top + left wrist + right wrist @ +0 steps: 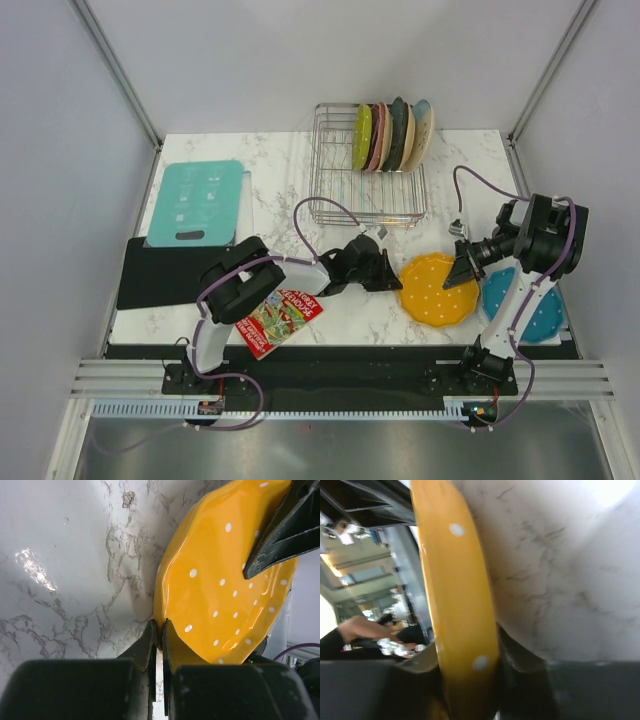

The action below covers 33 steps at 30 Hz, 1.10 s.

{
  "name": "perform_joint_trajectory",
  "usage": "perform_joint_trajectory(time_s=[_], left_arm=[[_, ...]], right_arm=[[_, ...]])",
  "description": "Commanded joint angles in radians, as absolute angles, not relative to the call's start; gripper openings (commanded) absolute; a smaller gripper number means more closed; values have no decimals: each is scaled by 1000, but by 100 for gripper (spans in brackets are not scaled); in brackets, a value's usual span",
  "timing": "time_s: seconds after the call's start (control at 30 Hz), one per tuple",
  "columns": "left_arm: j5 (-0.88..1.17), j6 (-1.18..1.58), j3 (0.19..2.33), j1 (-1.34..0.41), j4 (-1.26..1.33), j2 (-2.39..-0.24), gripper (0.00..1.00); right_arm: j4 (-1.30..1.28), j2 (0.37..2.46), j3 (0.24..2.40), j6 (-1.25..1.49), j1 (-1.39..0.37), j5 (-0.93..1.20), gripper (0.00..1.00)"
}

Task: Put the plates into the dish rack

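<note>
Marble tabletop (270,170) — left claw (394,277) pinches orange plate, right claw (460,272) closes on it (432,292).

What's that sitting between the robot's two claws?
The orange plate lies between the left gripper and the right gripper, as the top view shows.

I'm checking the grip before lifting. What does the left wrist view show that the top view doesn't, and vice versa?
Only the left wrist: the left hand pinching the orange plate at its rim. Only the top: the dish rack with plates in it, the blue plate, the teal board. Both: the orange plate, the right hand at its far edge.
</note>
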<state>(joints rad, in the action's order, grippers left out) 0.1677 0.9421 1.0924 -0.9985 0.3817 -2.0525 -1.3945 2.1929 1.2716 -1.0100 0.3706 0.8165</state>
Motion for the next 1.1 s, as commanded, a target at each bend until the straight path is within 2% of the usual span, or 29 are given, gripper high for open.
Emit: perform_joint_trajectory(time_s=[0.0,0.03,0.1,0.13,0.23,0.33,0.47,0.6,0.77,0.8,0.87,0.9,0.93,0.97,1.03,1.07], left_arm=[[117,887,1129,-1012,342,-2072,3],[109,885,1127,-1012,325,-2057,13],[83,873,1127,-1012,258,-2039,33],[78,838,1127,-1009,239,-2014,52],[69,728,1105,-996,164,-1923,70],[156,622,1054,-944,53,-1836,76],[247,434,1060,-841,-193,-1725,78],[244,316,948,-717,-180,-1582,77],[210,239,894,-703,-186,-1438,76],[192,235,890,-701,-187,-1389,77],[141,223,867,-696,-181,-1336,77],[127,200,859,-687,-176,-1292,77],[91,184,847,-681,-173,-1270,78],[65,170,842,-673,-178,-1255,78],[5,137,839,-647,-192,-1217,81],[3,126,838,-638,-198,-1203,82]], right_arm=[[-1402,2151,1285,-1112,362,782,16],[-1404,2143,1305,-1103,364,775,0],[-1425,2120,1331,-1101,379,781,0],[-1434,2109,1366,-1101,383,788,0],[-1459,2035,1442,-1074,396,788,0],[-1462,1898,1518,-1039,396,778,0],[-1462,1718,1635,-1055,382,743,0],[-1459,1534,1732,-1111,374,762,0],[-1361,1435,1882,-850,373,775,0],[-1304,1413,1903,-686,370,772,0],[-986,1320,1869,-447,327,729,0],[-866,1283,1795,-360,293,631,0],[-639,1247,1752,-210,249,558,0],[-539,1195,1709,-165,130,460,0],[-395,1186,1655,-137,8,232,0],[-381,1213,1660,-137,-131,156,0]])
